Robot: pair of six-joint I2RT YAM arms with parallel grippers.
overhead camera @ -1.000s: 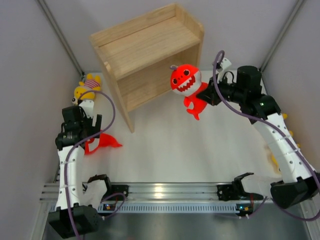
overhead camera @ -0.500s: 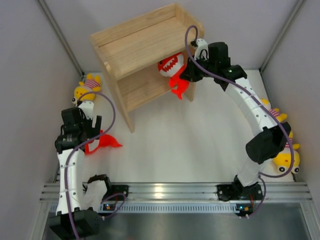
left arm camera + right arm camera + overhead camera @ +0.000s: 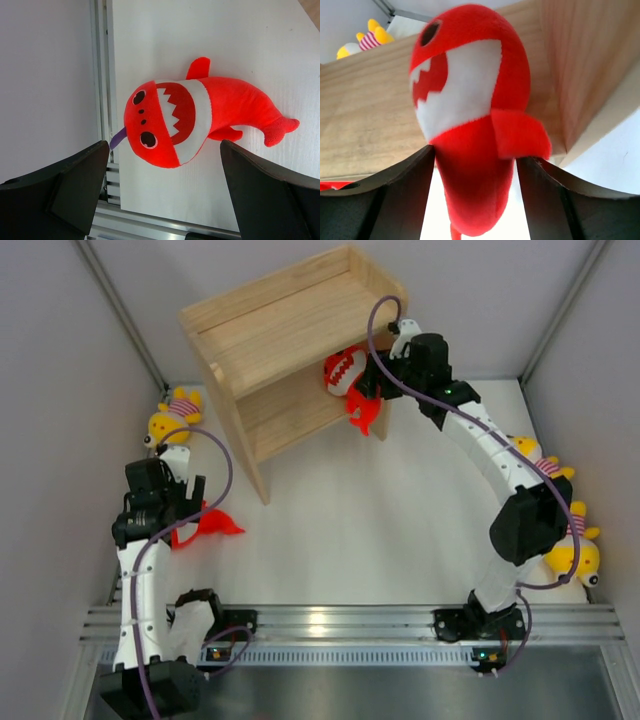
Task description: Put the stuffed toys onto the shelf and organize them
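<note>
- Right pincer (image 3: 368,388), in the top view, was letting go of a red fish toy (image 3: 343,368) at the mouth of the lower tier of the shelf (image 3: 270,330). The left pincer (image 3: 185,508) hung over a second fish toy (image 3: 212,524) on the table (image 3: 350,530).
- Left wrist view: the fingers stood wide apart and touched nothing. The second fish toy lay on its side below them.
- Right wrist view: the fingers were opening on both sides of the red fish toy, with shelf wood just behind it.

Bright, even light; seemingly soft shadows.

Standing there, I could read no word, label, brand or number in any view, neither on the wooden shelf (image 3: 280,325), nor on the lying red fish toy (image 3: 190,122), nor on the red fish toy (image 3: 470,100) at the shelf.
</note>
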